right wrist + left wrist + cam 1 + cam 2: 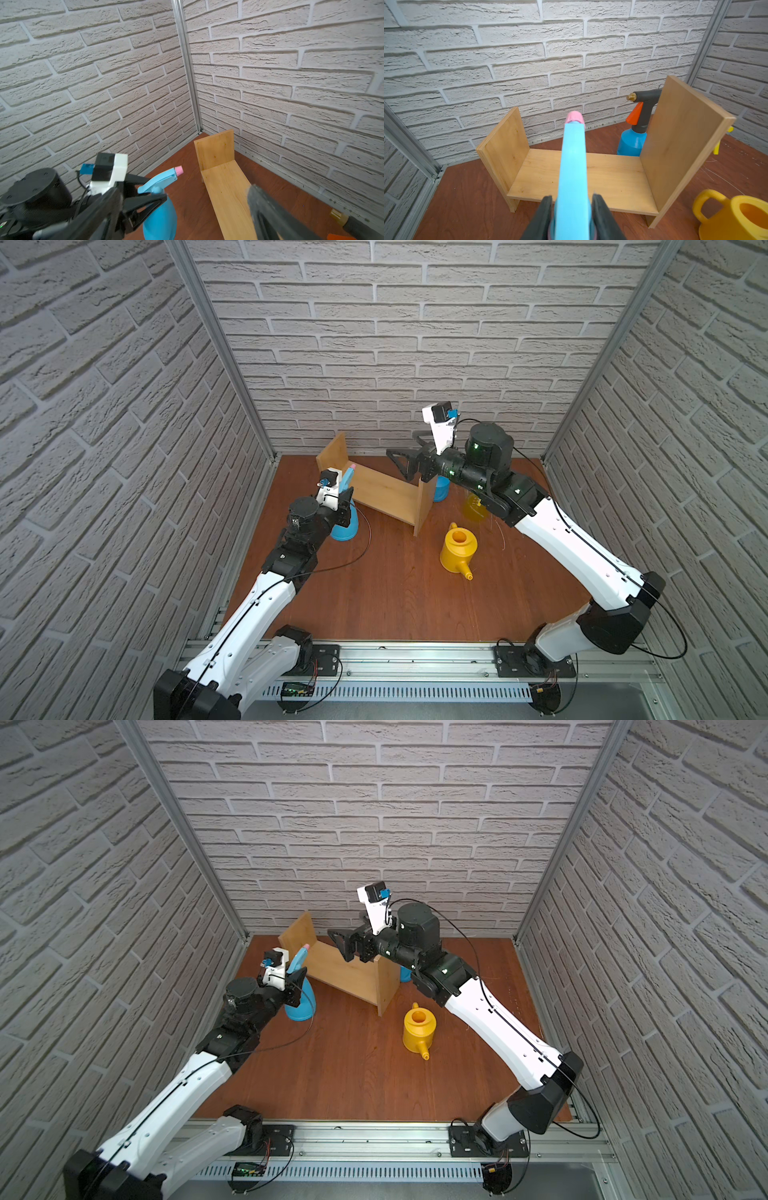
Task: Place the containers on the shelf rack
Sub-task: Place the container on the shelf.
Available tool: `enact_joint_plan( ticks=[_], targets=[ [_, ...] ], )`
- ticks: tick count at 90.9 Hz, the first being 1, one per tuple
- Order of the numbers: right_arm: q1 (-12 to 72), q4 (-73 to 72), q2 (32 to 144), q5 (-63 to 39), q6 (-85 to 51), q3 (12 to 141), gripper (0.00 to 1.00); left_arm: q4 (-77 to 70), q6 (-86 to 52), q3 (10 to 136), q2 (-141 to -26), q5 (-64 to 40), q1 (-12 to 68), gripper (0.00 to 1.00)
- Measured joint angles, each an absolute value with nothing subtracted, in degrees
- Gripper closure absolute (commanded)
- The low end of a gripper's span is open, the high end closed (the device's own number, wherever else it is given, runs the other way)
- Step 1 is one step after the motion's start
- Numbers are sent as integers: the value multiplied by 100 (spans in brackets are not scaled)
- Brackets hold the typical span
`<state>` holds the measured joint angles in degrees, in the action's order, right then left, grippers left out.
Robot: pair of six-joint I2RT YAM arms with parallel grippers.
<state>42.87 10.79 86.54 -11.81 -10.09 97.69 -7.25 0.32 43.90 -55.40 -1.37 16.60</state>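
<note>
My left gripper (572, 204) pinches the neck of the light-blue spray bottle (345, 526), one finger on each side. The pink nozzle points at the shelf rack (386, 491). The bottle sits just in front of the rack's left end, off the board; I can't tell whether its base touches the table. My right gripper (409, 457) is spread wide and holds nothing, hovering above the rack's right end panel. The blue pump sprayer (632, 143) stands behind that panel. The yellow watering can (457, 549) rests on the table near the panel, and the translucent yellow spray bottle (473, 508) is mostly hidden under my right arm.
</note>
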Motion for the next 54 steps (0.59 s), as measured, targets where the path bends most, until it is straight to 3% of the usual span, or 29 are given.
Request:
enact_joint_plan(
  ticks=[27, 54],
  targets=[
    [4292, 1369, 8230, -937, -631, 9415, 1, -1671, 165, 5293, -7332, -1039, 864, 100],
    [4292, 1343, 8062, -698, -556, 9155, 1, -2294, 145, 7172, -9633, -2040, 143, 100]
  ],
)
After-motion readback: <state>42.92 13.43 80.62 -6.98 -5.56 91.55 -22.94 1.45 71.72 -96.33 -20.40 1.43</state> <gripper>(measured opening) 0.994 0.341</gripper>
